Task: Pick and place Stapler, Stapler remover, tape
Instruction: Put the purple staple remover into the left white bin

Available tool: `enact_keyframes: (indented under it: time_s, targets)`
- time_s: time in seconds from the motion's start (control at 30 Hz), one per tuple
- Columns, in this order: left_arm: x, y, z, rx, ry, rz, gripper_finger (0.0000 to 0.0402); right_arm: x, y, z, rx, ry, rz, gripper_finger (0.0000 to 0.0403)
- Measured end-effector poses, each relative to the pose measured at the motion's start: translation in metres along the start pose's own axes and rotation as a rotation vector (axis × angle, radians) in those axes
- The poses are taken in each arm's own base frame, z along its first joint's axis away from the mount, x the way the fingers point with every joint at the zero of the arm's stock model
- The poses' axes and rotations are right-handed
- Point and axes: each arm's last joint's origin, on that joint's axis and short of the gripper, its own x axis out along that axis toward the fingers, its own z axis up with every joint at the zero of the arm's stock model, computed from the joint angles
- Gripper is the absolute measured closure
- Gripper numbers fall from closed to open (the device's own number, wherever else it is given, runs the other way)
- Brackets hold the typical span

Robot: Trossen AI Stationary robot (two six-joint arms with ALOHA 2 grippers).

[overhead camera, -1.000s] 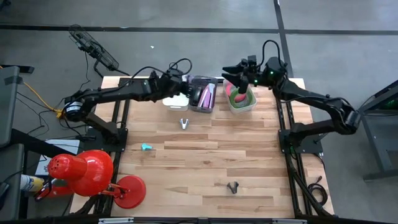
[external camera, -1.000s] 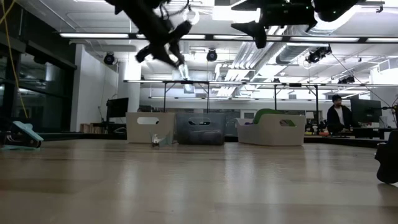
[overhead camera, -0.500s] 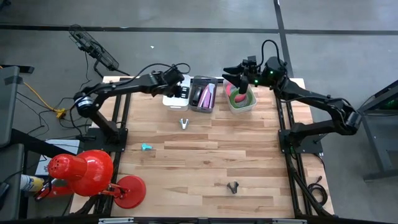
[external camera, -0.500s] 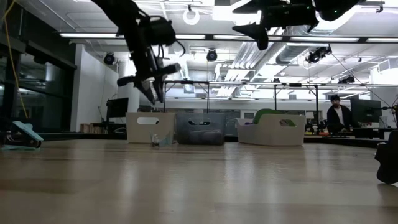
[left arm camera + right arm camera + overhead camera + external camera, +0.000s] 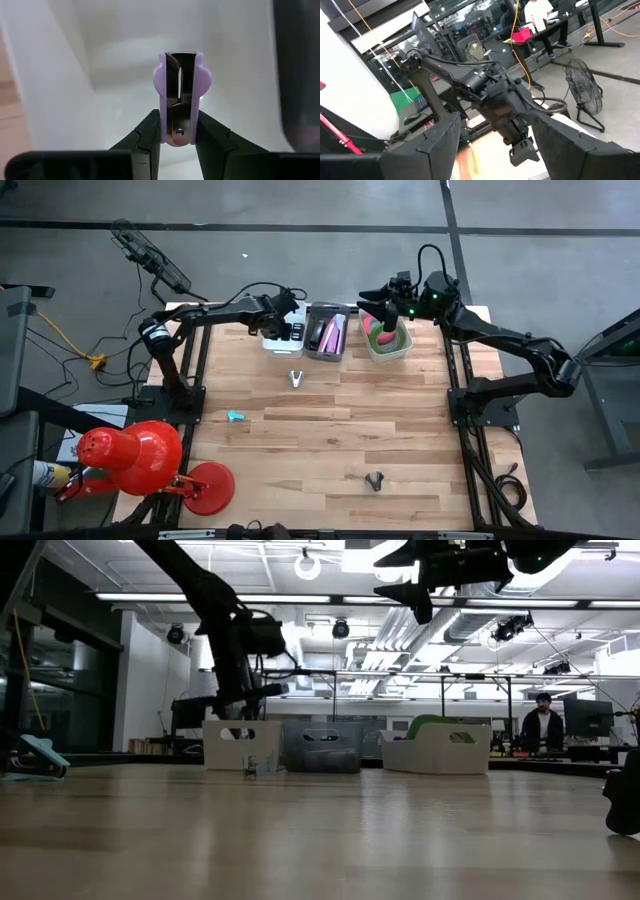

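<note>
With my left jaws (image 5: pixel 178 131) clamped on the purple stapler remover (image 5: pixel 181 95) just over the white bin (image 5: pixel 277 340), I judge I am low enough to let go, while my right jaws (image 5: pixel 377 308) hang open above the tape (image 5: pixel 383 334) bin; no writing readable.

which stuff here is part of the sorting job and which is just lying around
Part of the job:
- purple staple remover clamped in the left gripper over the white bin
- metal staple remover, teal one, dark one on the table
- staplers in the middle bin
- tape in the right bin, right gripper open above

Lying about:
- red lamp
</note>
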Motion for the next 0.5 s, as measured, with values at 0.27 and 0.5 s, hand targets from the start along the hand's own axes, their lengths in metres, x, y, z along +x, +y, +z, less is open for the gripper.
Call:
enact_keyframes:
  time_s: [0.27,0.5]
  targets:
    - [0.0071,0.003,-0.0004,-0.019,0.035,0.017,0.0289,0.0001,0.0001,-0.0002,0.001,0.001,0.0,0.0166]
    - [0.007,0.0032,-0.0011,-0.015,0.049,0.013,0.026,0.0002,0.0001,-0.0003,0.001,0.002,0.0,0.0166]
